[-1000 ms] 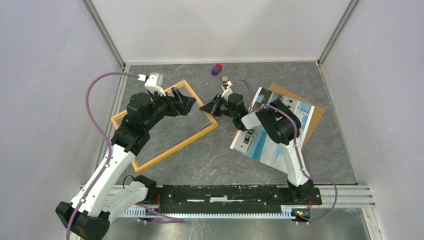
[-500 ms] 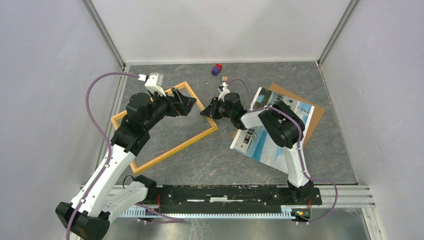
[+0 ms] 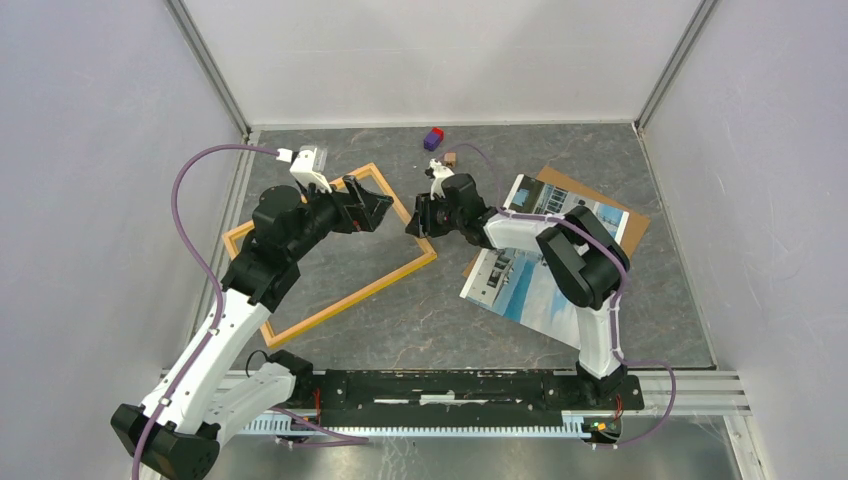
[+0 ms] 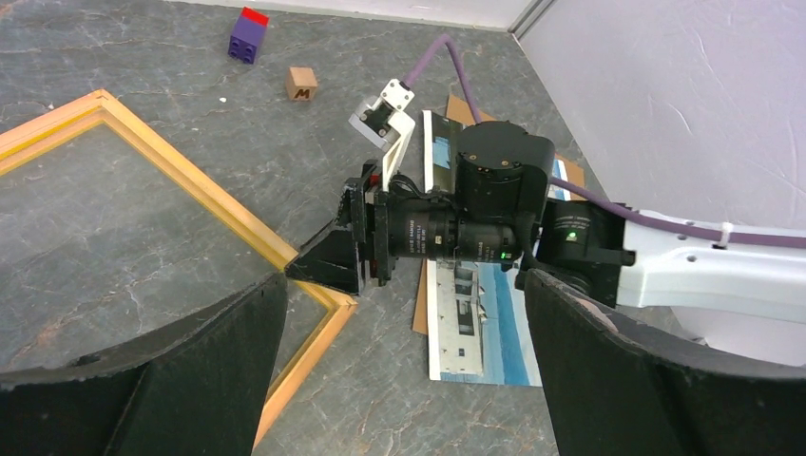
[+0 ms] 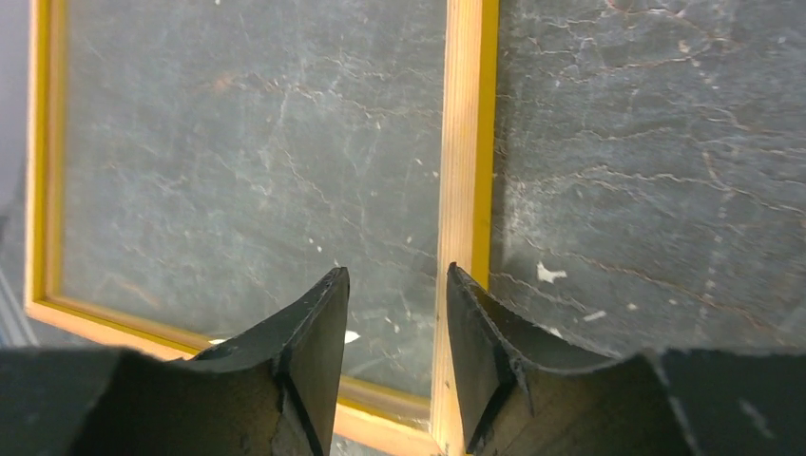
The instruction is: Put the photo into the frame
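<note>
So the right gripper (image 5: 395, 277) has just let go. A second ago it was pinched nearly shut right at the right-hand corner of the big thin orange-yellow wooden picture frame (image 5: 466, 142). Now its jaws have spread partway and there's nothing between them, just the grey inside of the frame. From its own wrist view one finger sits over the wooden rail and the other over the inside. I can't tell if it's actually touching the wood. The frame itself hasn't really budged: it lies flat and tilted in the left-centre of the grey stone-look table (image 3: 400, 320).

The left gripper (image 3: 368, 207) hangs over the frame's upper part, jaws flung wide and holding nothing, same as a second ago.

The large glossy photo of white buildings and blue sky (image 3: 540, 285) is still over at the right-centre. It's face up on the plain brown backing board (image 3: 638, 225), partly under the right arm and clear of the frame. Nobody's touched it.

My read is that the frame nudging is done and the right arm is now free to go back for the photo. So the real part of the job hasn't started yet.

A small purple block with a red top (image 3: 433, 139) and a little wooden cube (image 3: 451, 157) sit near the top edge, out of the way.
</note>
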